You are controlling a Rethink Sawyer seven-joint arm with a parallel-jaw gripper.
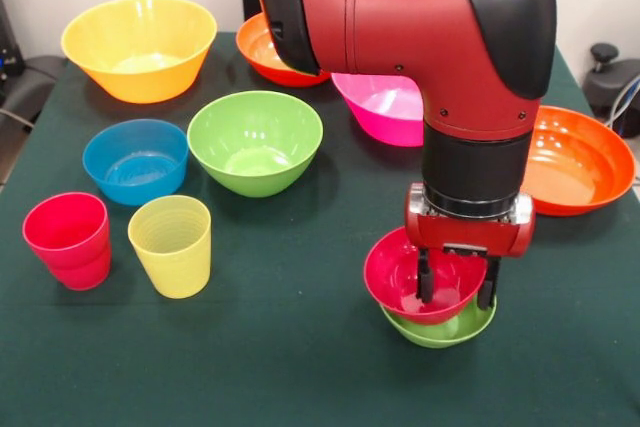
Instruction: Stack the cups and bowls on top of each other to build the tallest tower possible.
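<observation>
I have the gripper (457,289) astride the red bowl's (420,277) rim, one finger inside, one outside, open, not holding it. It sits tilted in the small green bowl (445,329) at five o'clock: a two-bowl tower, I judge. Left loose: red cup (68,239), yellow cup (172,244), blue bowl (135,160), other bowls. No writing visible.
</observation>
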